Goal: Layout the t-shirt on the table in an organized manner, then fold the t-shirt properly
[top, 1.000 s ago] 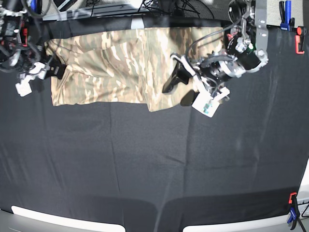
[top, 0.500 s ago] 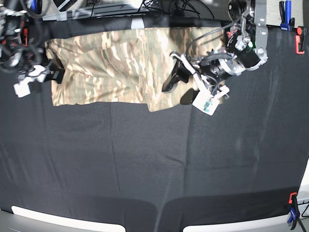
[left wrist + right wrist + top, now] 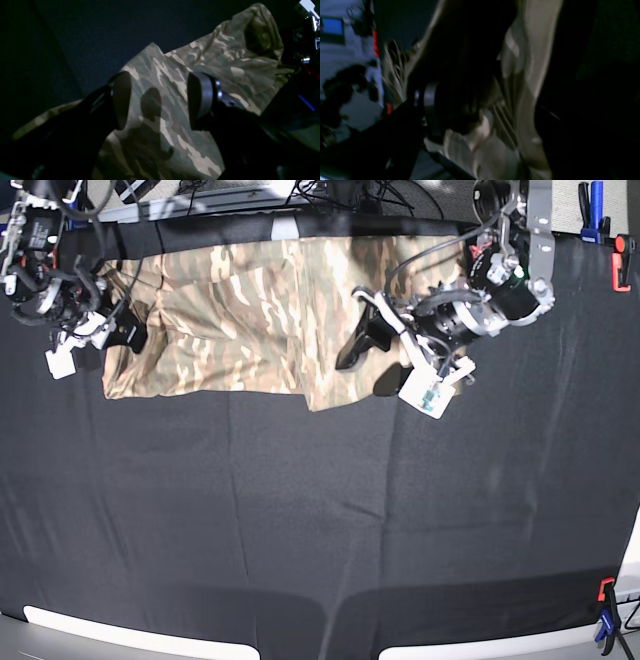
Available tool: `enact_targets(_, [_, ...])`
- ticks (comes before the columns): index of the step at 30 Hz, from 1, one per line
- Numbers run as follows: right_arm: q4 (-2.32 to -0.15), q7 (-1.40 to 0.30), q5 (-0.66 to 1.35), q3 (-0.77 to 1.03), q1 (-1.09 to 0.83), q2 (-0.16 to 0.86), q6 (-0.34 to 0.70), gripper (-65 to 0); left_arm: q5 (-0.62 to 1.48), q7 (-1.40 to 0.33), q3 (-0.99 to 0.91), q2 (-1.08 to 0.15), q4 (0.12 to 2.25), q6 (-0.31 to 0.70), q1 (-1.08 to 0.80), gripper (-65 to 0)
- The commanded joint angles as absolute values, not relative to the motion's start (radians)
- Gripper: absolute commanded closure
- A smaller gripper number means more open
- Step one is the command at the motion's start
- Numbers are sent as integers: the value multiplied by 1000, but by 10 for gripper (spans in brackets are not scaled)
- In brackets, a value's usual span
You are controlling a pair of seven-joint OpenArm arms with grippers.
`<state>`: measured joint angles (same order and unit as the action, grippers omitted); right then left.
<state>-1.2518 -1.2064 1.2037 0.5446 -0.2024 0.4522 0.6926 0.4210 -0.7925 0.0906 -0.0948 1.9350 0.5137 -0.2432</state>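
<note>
The camouflage t-shirt [image 3: 250, 310] lies spread along the far side of the black table [image 3: 320, 530]. My left gripper [image 3: 367, 372] hangs over the shirt's right part. In the left wrist view that gripper [image 3: 160, 100] is open, with the shirt [image 3: 225, 57] below the pads and nothing pinched. My right gripper [image 3: 122, 332] is at the shirt's left edge. The right wrist view is dark and blurred. It shows that gripper [image 3: 487, 115] open, with folds of shirt fabric [image 3: 527, 75] running between the jaws. I cannot tell whether the fabric touches them.
Red-and-blue clamps [image 3: 620, 255] sit at the far right edge, and another clamp [image 3: 605, 610] at the near right corner. White rim strips [image 3: 130, 630] line the near edge. Cables and gear [image 3: 340, 195] crowd the space behind the table.
My right gripper has moved right onto the shirt's left edge, and the fabric there has shifted and bunched. The left gripper has barely moved.
</note>
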Motion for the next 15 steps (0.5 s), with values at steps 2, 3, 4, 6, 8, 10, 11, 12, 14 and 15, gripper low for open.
enact_targets(2, [-1263,-1201,1209,550,-197,496,698,-391,438,-770,92,-93,1954,520,-236,-330])
enact_targets(3, [-1263,-1200,1208,550,-197,505,698,-391,438,-770,91,-93,1954,520,-236,-330])
enact_targets(4, [-1263,-1197,1208,550,-197,513,698,-391,438,-770,92,-93,1954,520,-236,-330])
enact_targets(6, [-1263,-1183,1208,550,-197,528,698,-391,438,-770,92,-93,1954,520,-236,-330])
enact_targets(8, [-1263,-1163,1208,550,-197,538,698,-391,438,-770,92,-93,1954,520,-236,-330])
enact_targets(10, [-1263,-1136,1208,550,-196,543,698,-391,438,-770,92,-93,1954,520,-236,-330])
enact_targets(11, [-1263,-1119,1208,550,-196,544,698,-391,438,-771,92,-93,1954,520,-237,-330])
enact_targets(12, [-1263,-1103,1208,550,-196,544,698,-391,438,-770,91,-93,1954,520,-239,-330])
enact_targets(14, [-1262,-1080,1204,550,-187,543,698,-391,438,-770,91,-93,1954,520,-248,-330])
enact_targets(15, [-1262,-1077,1194,550,-181,543,698,-391,437,-770,92,-93,1954,520,-250,-330])
